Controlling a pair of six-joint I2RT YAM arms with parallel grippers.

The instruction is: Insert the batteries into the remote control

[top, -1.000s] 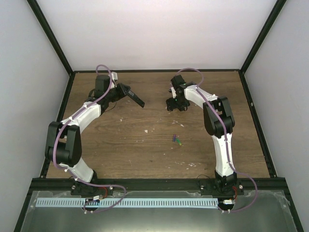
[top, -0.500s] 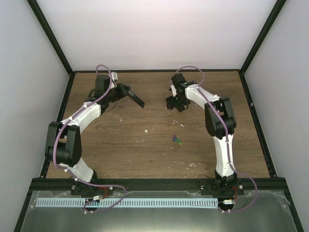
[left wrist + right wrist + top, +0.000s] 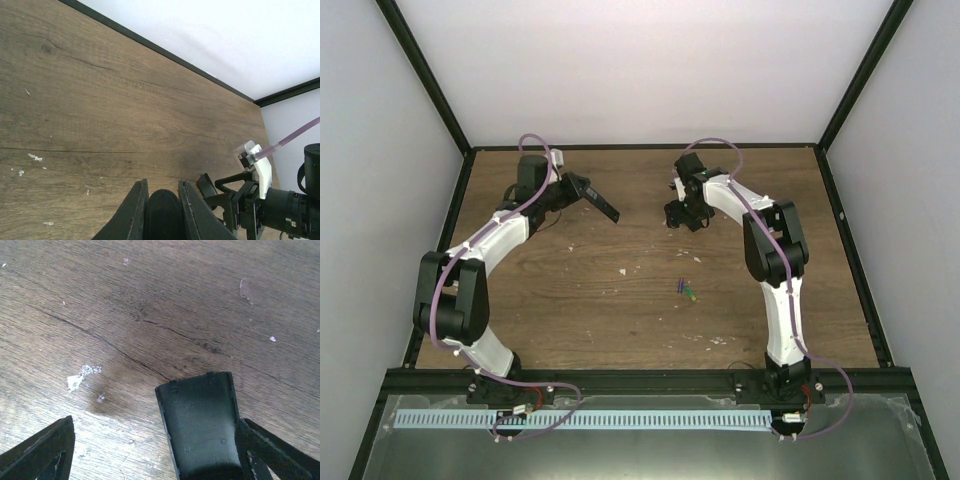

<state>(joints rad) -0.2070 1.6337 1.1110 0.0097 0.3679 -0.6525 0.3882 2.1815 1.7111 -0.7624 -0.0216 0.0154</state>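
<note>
Your left gripper (image 3: 578, 190) is clamped on one end of the remote (image 3: 603, 205), lifted off the surface (image 3: 560, 300) at far left. Its long axis runs from the gripper toward the right and nearer side.

Your right gripper (image 3: 685, 215) has its fingers spread wide. A flat black plate (image 3: 200, 425) lies against one finger, and I can't tell whether it is carried or just resting there.

The batteries (image 3: 685, 289) lie side by side on the bare wood near the middle, almost straight toward the near edge from your right gripper and well apart from it. Their long axes run roughly toward the near edge. The right arm is clearly the nearer one, so I'd expect it to fetch them.

The surface is scuffed brown wood with pale specks (image 3: 80, 377), and white walls (image 3: 640, 70) enclose the space.
</note>
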